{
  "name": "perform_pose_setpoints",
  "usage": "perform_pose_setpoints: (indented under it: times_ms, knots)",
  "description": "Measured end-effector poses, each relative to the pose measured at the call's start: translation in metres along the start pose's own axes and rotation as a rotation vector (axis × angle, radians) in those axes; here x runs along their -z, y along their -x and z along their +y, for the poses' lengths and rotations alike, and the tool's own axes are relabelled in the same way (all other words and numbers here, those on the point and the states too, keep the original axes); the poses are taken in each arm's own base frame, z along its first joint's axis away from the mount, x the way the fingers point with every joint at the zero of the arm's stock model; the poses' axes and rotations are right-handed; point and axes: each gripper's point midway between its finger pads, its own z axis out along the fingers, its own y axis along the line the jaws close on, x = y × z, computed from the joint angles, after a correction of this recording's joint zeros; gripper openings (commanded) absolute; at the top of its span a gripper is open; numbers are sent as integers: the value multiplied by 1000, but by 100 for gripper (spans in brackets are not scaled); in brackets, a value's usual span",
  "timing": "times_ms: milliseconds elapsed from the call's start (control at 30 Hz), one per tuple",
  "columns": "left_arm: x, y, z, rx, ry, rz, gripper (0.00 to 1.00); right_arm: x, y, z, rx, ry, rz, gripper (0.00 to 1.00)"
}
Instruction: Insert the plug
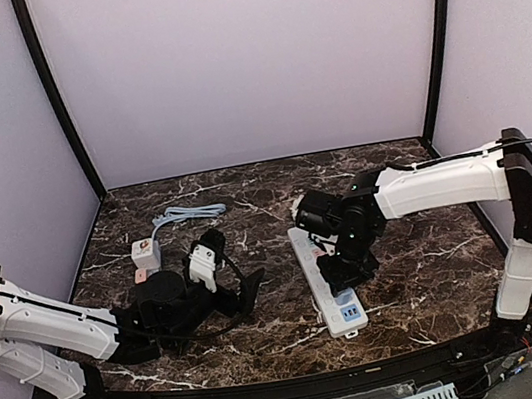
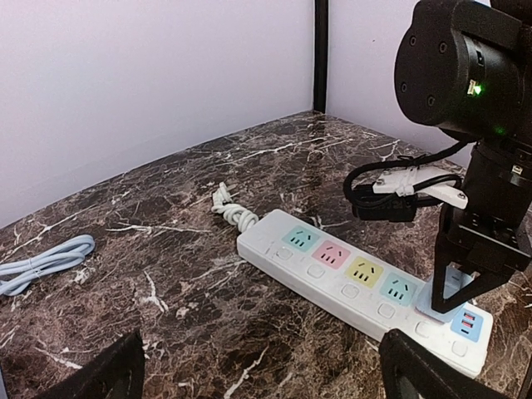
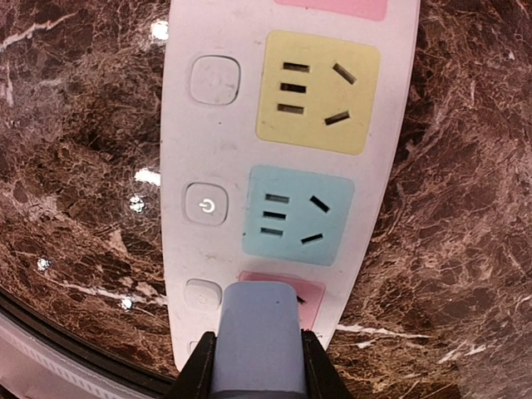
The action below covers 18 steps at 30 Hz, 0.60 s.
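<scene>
arms [image 1: 440, 182] white shells, black joints | right gripper [image 2: 455, 291] black | green LED [image 2: 475, 87]

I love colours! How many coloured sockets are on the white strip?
5, in a row along the power strip: green, pink, yellow, blue, then a second pink mostly hidden under the plug held by the right end effector.

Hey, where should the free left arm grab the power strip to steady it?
Take the power strip at its cord end, coming from above with the left pincer spanning the narrow width. It lies flat and long, and the right pincer with the plug occupies the other end.
</scene>
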Motion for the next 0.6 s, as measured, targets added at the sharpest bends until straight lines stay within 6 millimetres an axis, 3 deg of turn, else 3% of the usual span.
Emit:
perform_pose_setpoints:
  times_ms: [600]
  knots:
    - [1, 1, 0, 4, 0, -3, 99, -1, -1, 3, 2, -57, 11, 0]
